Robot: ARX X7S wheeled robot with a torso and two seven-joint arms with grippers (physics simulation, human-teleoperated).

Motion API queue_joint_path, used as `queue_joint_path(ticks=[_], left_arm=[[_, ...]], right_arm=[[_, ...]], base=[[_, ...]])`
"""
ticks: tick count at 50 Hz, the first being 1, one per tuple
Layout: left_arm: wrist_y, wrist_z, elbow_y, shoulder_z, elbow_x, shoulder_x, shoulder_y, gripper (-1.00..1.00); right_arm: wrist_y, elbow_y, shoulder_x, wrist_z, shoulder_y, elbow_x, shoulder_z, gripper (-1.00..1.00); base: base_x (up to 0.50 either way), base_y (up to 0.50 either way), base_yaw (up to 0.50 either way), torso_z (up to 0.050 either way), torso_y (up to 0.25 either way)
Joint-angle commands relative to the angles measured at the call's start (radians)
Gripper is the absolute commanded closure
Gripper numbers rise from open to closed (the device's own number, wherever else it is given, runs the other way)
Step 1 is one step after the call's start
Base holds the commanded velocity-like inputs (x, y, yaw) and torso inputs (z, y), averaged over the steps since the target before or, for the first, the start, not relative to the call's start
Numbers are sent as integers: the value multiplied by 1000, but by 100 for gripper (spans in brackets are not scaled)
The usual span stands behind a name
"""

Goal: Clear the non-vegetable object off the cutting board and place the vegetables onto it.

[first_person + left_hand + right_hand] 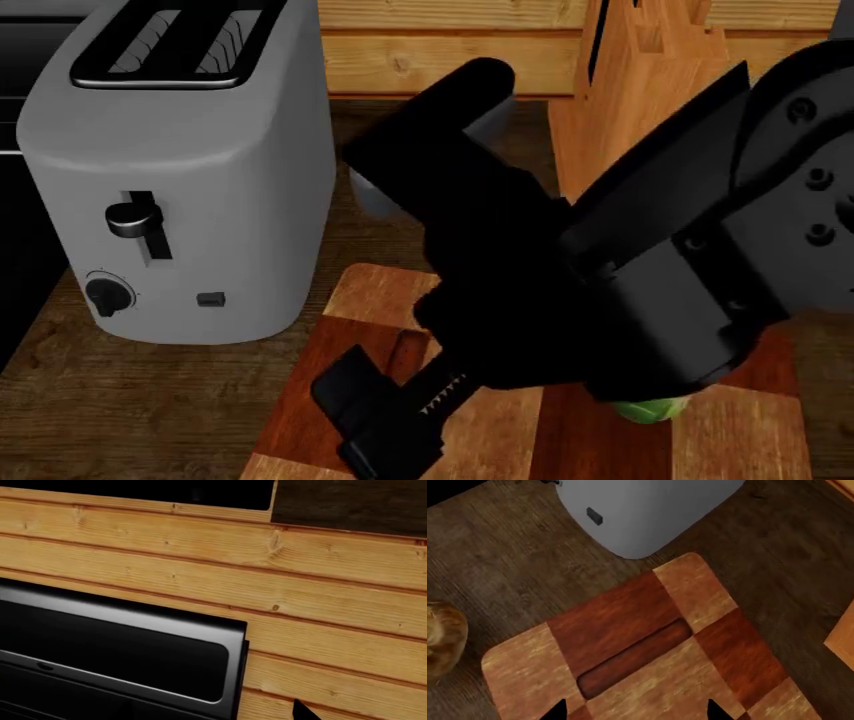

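Note:
The patchwork cutting board lies at the front of the counter and fills the right wrist view. The green Brussels sprout rests on it, partly hidden under my right arm. The tan onion sits on the counter just off one short end of the board; it lies past the bottom edge of the head view. My right gripper hovers over the board, open and empty. Of my left gripper only one fingertip shows, facing a plank wall. The pinkish-red item is out of view.
A grey toaster stands just behind the board's left end. An upright light wooden knife block stands at the back right. A black appliance sits against the plank wall.

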Motion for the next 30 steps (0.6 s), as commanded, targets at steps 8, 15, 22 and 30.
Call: queue_joint_path(ticks=[8,15,22,30], left_arm=[[4,-2,-4,-2,-4,-4,-2,-100],[11,2,-16,0,-3,-5,-7,-100],[27,7,-30,1,1,-9,-1,-100],[31,8,-32,-1,1,-16,2,-100]], right_arm=[[0,-14,-111,-87,29,-11,-34,-100],[23,7,-172,-230,33,-141,-22,-100],[13,11,-215,-379,31,-271,-35,-100],[-20,18,-246,-506,36,-376,-62,-100]], base=[[0,0,0,0,0],[0,0,0,0,0],[0,0,0,0,0],[0,0,0,0,0]])
